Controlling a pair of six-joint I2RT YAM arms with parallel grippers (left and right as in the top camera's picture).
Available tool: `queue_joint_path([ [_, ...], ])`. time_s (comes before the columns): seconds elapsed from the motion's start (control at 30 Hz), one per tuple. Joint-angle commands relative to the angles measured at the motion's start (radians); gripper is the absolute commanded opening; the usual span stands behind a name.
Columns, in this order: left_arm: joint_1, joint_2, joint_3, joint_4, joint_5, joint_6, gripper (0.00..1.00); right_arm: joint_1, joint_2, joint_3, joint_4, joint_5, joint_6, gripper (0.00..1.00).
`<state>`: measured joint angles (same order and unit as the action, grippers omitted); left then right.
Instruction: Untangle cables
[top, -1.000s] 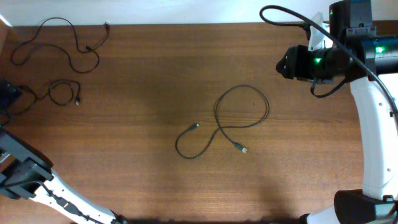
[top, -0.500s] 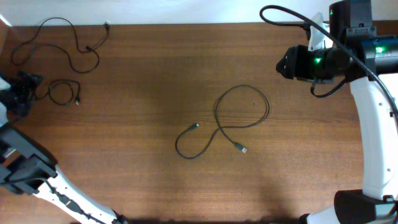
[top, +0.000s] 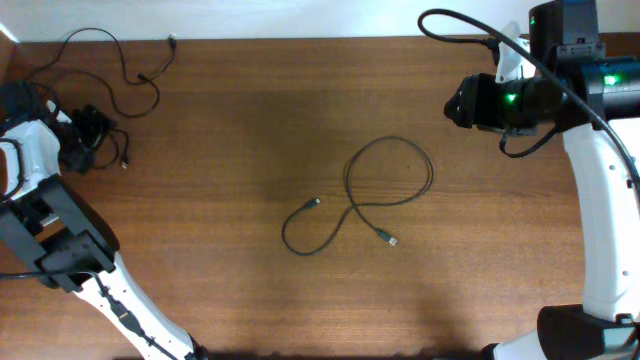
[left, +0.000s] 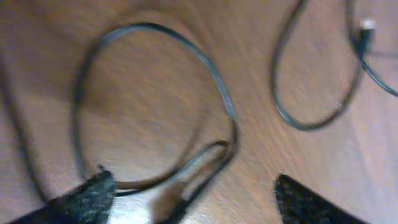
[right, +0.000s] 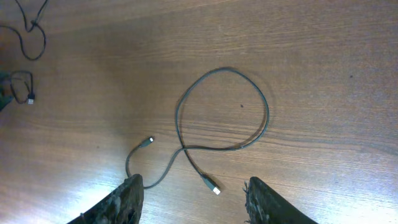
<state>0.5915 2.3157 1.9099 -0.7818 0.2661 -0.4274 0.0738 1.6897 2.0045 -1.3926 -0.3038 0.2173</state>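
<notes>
- Jaws, left: released, tips (left: 84, 198) spread wide over the small coil (left: 231, 115) at the far-left edge of the tabletop (top: 230, 120). Nothing is clamped.
- Jaws, right: released and empty, tips (right: 127, 200) apart with a plug of the centre cable showing between them in the wrist view. They hang over the far-right part of the tabletop.
- Cables, 3 pcs:
  - small coil (top: 97, 150), far left, directly under the left jaws;
  - long cable (top: 140, 80), just beyond the coil, sprawled along the far-left edge, apart from the coil as far as the overhead view shows;
  - centre cable (top: 431, 178), mid-tabletop, one big loop with two tails that cross once. It is well apart from the other two.
- Key relation, left side: in the wrist view a doubled-back strand of the coil sits between the two tips. It runs away from the jaws, roughly across their closing line. Judgement: closing here should catch that strand, and the rest of the loop lies ahead of the tips.
- The wrist view is blurred. A second bend of cord with a pale plug shows at upper right; can't tell which cable it belongs to.
- Key relation, right side: centre cable (right: 267, 118) lies near-left of the right jaws, not under them. Its long axis is diagonal, with the tails near-left and the loop far-right.
- Arm allocation (judgement): left arm (top: 30, 190) is nearer the coil and the long cable. The right arm is nearer the centre cable, approx. within reach.
- Risk (judgement): lifting the coil may drag the long cable if they touch out of view.
</notes>
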Motion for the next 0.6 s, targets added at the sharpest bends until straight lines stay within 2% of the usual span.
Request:
queue_joint_path([
  [0.0,0.007,0.019,0.015,-0.006,-0.116,-0.029,0.78,0.005,0.002,-0.005,0.003,-0.002,0.001,0.54],
  [0.13,0.004,0.034,0.011,0.0,-0.118,-0.029,0.76,0.005,0.002,-0.005,0.016,-0.002,0.001,0.54],
  [0.27,0.003,0.042,0.011,0.03,-0.136,-0.036,0.66,0.006,0.002,-0.005,0.016,-0.002,0.001,0.54],
  [0.37,0.003,0.042,0.011,0.033,-0.137,-0.036,0.41,0.005,0.002,-0.005,0.016,-0.002,0.001,0.54],
  [0.5,0.003,0.042,0.011,0.028,-0.136,-0.035,0.25,0.005,0.002,-0.005,0.016,-0.002,0.001,0.54],
  [0.57,0.003,0.042,0.011,0.018,-0.136,-0.035,0.07,0.005,0.002,-0.005,0.016,-0.002,0.001,0.54],
])
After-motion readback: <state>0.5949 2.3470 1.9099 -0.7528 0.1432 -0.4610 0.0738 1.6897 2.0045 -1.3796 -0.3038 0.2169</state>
